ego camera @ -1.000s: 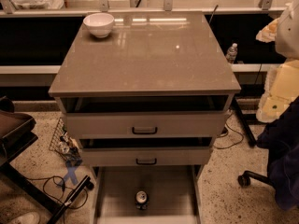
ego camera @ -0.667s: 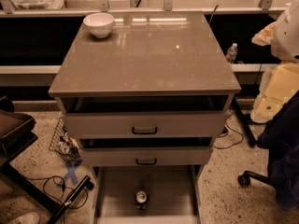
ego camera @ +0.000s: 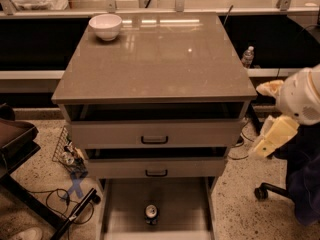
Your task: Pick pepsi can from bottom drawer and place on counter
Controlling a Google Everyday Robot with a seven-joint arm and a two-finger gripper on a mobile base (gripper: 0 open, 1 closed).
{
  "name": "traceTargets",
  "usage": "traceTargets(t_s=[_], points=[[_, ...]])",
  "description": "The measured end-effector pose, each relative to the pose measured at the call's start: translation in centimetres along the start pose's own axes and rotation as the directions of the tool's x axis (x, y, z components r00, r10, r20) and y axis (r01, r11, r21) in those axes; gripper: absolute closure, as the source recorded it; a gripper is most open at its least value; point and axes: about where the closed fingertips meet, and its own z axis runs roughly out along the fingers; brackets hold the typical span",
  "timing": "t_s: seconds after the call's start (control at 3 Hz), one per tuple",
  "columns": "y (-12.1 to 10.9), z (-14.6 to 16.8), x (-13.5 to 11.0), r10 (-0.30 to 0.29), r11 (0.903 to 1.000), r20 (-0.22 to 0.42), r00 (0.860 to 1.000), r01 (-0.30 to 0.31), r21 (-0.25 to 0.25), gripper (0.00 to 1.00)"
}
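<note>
A: Lower than a second ago, the arm (ego camera: 302, 100) has come down along the right edge of the view. The pepsi can (ego camera: 151, 213) and the drawers have not shifted.

B: Where is the can?

A: It stands upright on the smooth grey floor of the bottom drawer (ego camera: 182, 206), near the front edge. That is well below the gripper (ego camera: 262, 115) and off to its left. The can is small and dark, with a silver top and a pale marking on its side.

B: And around it?

A: The drawer is pulled out, shallow, with thin side rails. Above it sit two pale-fronted drawers (ego camera: 200, 133) with black handles, each with a dark gap over its front. The counter (ego camera: 165, 64) caps them, up and left of the gripper. It is glossy taupe and catches streaks of light.

B: Anything on top?

A: A white bowl (ego camera: 105, 26) sits at the far left corner, the point farthest from the gripper. A clear bottle (ego camera: 248, 56) stands above the gripper, past the counter's right edge.

B: The room?

A: The floor (ego camera: 235, 199) is speckled. Cables (ego camera: 52, 199) lie far to the left, and a chair wheel (ego camera: 261, 192) is below the gripper.

B: The gripper itself?

A: It hangs beside the cabinet's right front corner, level with the upper drawer and clear of it. Its cream fingers (ego camera: 274, 136) are spread and hold nothing, with a rounded white wrist behind them.
</note>
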Motion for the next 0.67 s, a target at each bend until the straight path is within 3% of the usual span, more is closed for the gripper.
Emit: traceTargets(t_s=[0.33, 0.67], points=[[0.2, 4.8, 3.0, 0.068, 0.9976, 0.19, 0.979, -0.069, -0.005, 0.0], [1.5, 8.7, 7.2, 0.119, 0.9918, 0.468, 0.876, -0.127, -0.015, 0.0]])
